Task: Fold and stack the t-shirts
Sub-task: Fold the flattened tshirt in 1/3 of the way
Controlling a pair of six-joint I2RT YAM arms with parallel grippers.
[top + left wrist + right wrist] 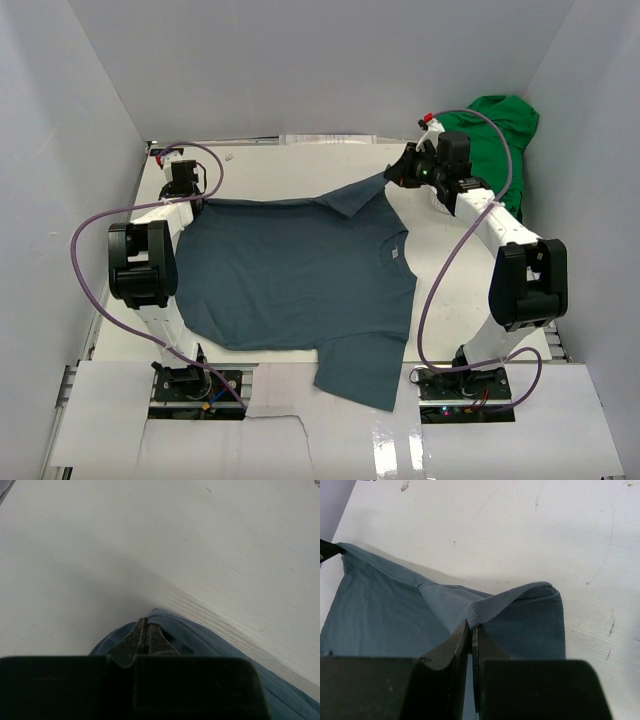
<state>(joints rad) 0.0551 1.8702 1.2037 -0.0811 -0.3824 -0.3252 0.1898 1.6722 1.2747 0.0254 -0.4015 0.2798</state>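
Pinching the slate-blue shirt (300, 275) at its far-left corner, the left gripper (144, 626) is clamped on the cloth. Shirt's spread flat mid-table (290, 165) btw the arms. Right gripper (471, 622) is clamped on the far sleeve, raised a bit. Green shirt (495, 130) sits bunched up far right.

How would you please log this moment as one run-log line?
left gripper: shut on blue t-shirt, far hem corner | right gripper: shut on its far sleeve | green t-shirt: crumpled, far right

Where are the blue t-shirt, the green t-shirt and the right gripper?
blue t-shirt (290, 280), top external view, middle of its body.
green t-shirt (515, 122), top external view, bunched cloth.
right gripper (471, 624), right wrist view, between its fingertips.
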